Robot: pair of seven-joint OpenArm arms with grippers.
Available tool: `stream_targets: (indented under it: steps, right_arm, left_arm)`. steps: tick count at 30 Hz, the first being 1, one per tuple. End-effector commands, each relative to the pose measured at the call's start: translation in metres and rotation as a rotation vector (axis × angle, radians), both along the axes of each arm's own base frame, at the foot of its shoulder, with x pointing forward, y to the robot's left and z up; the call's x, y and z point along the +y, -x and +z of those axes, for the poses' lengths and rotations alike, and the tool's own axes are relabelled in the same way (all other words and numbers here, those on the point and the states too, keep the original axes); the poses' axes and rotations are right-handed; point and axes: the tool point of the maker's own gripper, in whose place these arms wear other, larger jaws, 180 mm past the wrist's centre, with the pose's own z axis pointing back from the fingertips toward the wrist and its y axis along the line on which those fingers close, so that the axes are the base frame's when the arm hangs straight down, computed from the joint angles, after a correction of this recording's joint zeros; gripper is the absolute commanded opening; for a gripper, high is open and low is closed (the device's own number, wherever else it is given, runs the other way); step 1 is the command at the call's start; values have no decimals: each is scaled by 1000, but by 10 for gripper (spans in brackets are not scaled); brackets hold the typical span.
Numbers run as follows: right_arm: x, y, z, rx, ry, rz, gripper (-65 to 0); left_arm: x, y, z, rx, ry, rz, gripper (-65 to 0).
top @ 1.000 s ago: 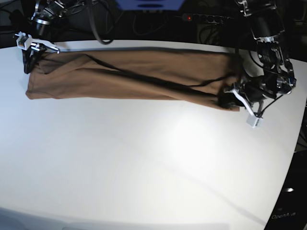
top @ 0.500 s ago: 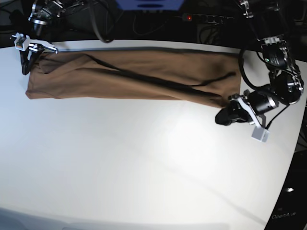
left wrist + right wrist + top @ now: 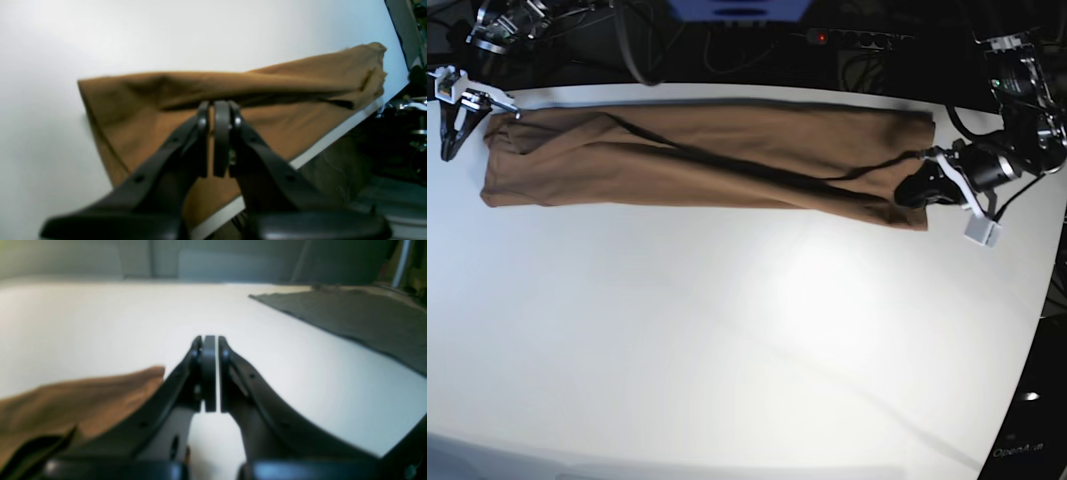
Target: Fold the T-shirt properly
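The brown T-shirt lies as one long folded strip along the far side of the white table. My left gripper hovers at the strip's right end. In the left wrist view its fingertips are pressed together above a fold of the T-shirt, with no cloth between them. My right gripper hangs just left of the strip's left end, clear of it. In the right wrist view it is shut on nothing, and the T-shirt's corner lies to its lower left.
The table's far edge runs just behind the strip. A power strip with a red light and cables sit beyond it. A dark grey mat shows in the right wrist view. The table's curved right edge is near the left arm.
The left gripper swung off the strip's right end towards the front, then came back over that end. The right gripper moved left, away from the strip's left end. The T-shirt barely shifted.
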Motion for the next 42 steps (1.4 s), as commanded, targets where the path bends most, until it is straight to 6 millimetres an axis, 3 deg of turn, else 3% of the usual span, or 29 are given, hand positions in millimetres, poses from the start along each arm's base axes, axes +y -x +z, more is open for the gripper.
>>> stream_targets:
  steps: [1,5,12,23,28,32,42]
  right_arm:
    - [-5,5,17,-56,38,-18,-641]
    - [0,9,29,-131,28,-68,-641]
    - [4,13,27,-119,25,-64,-641]
    - [21,-1,-5,-81,-75,-10,-641]
    - [23,-1,-9,-78,-88,-8,-641]
    - [30,-3,-24,-24,-112,17,-641]
    - [34,5,-40,64,-133,32,-641]
  left_arm:
    - [6,-2,6,-24,-18,-1,-624]
    - [17,10,-15,48,-127,-3,-624]
    - [17,15,-24,78,-164,-5,-624]
    - [-19,16,-29,82,-140,-114,-624]
    - [-19,8,-25,65,-142,-117,-624]
    - [-19,8,-25,66,-143,-118,-624]
    - [-18,11,-27,74,-143,-114,-624]
